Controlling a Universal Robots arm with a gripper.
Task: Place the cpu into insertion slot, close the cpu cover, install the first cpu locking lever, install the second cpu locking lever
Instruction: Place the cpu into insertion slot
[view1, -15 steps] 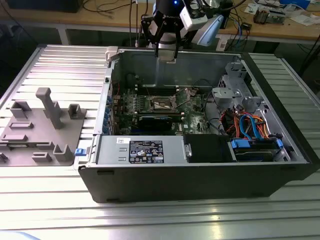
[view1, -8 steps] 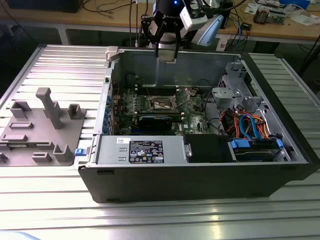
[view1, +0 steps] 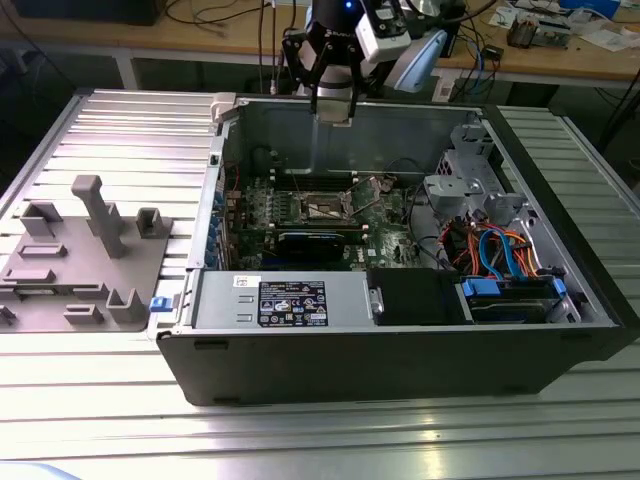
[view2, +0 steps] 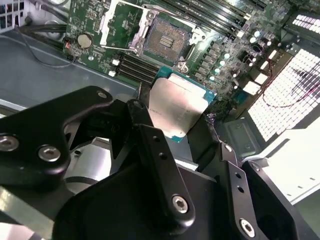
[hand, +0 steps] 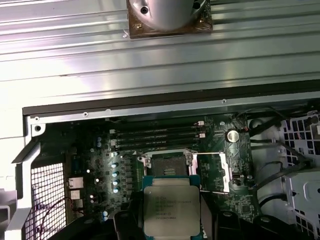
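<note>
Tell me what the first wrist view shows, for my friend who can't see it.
The pincer holds the cpu, a small silver square, over a green circuit board. The insertion slot lies empty, its cpu cover swung open beside it.

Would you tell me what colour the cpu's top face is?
Silver-grey, on a teal-green edge; the cpu shows best in the first wrist view.
</note>
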